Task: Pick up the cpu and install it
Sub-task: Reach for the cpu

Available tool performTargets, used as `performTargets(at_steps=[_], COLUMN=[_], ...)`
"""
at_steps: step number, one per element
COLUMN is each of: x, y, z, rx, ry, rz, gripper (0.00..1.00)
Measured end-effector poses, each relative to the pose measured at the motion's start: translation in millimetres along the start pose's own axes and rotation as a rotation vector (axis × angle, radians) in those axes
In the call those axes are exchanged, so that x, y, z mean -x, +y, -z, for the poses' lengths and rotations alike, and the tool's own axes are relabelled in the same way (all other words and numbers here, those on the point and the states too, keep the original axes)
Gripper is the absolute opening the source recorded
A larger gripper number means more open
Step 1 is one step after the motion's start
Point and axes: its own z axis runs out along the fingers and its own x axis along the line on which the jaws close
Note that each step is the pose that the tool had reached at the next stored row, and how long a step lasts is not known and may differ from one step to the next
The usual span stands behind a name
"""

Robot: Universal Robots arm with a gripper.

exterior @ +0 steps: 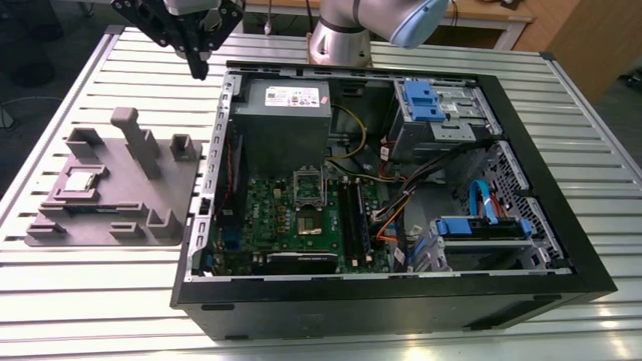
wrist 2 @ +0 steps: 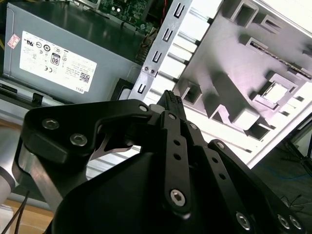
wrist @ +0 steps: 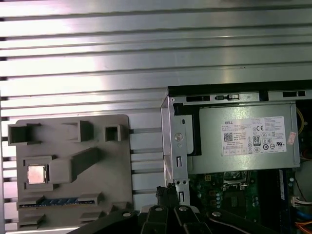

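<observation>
cpu [exterior: 80, 181] sits in a recess of the grey fixture tray [exterior: 177, 192] on the table [exterior: 95, 301]; we see the pincer [exterior: 198, 70] closed, empty, hanging near the computer case [exterior: 401, 301] corner, well apart.

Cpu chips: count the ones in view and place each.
1. The cpu lies flat in a square recess of the grey fixture tray, at the exterior view's left of the open computer case. Whether the socket hides another is unclear.
</observation>
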Motion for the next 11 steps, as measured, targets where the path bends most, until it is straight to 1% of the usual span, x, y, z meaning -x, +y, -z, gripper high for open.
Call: performTargets(at_steps=[11], x=[-5.8], y=[-0.4], z=[0.1], rx=[0.0], ry=[0.0], rz=[0.0], gripper=[0.1])
